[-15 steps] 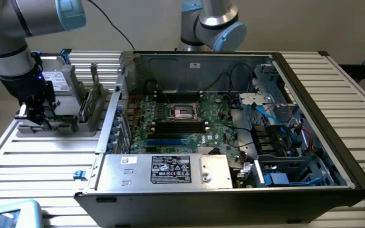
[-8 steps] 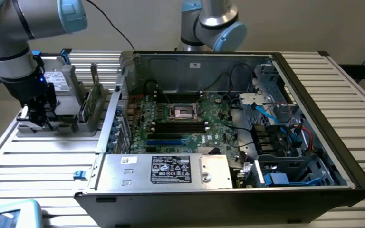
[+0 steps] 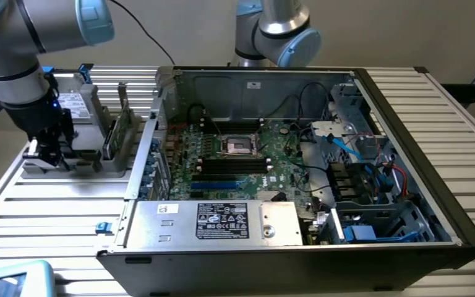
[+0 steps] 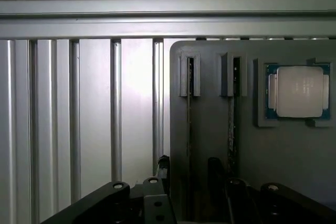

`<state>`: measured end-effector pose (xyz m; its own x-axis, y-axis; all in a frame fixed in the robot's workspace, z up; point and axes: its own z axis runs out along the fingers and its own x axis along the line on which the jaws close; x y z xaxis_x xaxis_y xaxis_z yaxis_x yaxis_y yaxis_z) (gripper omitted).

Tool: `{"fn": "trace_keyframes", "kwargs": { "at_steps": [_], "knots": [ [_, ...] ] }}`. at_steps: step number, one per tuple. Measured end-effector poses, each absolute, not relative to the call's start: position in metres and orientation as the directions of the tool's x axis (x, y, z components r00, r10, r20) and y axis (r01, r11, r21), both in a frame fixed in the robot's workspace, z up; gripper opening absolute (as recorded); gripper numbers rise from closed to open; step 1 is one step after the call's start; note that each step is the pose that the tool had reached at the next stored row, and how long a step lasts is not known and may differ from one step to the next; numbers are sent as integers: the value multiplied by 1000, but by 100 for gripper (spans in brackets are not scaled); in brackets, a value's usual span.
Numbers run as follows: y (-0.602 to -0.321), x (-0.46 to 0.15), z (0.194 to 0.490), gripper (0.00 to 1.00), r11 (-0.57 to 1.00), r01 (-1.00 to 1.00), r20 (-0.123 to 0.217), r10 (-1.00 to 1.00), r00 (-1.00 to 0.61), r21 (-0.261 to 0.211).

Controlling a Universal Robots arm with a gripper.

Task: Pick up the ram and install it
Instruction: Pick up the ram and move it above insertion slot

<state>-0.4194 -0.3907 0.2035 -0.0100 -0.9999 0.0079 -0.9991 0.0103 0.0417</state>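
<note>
gripper [image 4: 189, 179] cut off at frame edge, label [image 3: 221, 220] print unreadably small

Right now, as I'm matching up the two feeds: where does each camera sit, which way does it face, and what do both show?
Exterior view: off the arm, high up, looking down on the open case and table; the arm and open gripper show at its left.
Wrist view: on the wrist, looking down on the holder with ram and processor; the gripper shows.
Shared: gripper, holder, ram, table.
</note>
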Motion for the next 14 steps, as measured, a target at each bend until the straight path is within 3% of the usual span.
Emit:
{"fn": "trace_keyframes", "kwargs": {
  "at_steps": [3, 11, 14],
  "knots": [
    [-391, -420, 202, 43, 10, -999, 8, -1000, -10, 42],
    [-391, -419, 201, 13, 10, -999, 8, -1000, -10, 42],
    [-391, -419, 200, 13, 10, -999, 8, -1000, -10, 42]
  ]
}}
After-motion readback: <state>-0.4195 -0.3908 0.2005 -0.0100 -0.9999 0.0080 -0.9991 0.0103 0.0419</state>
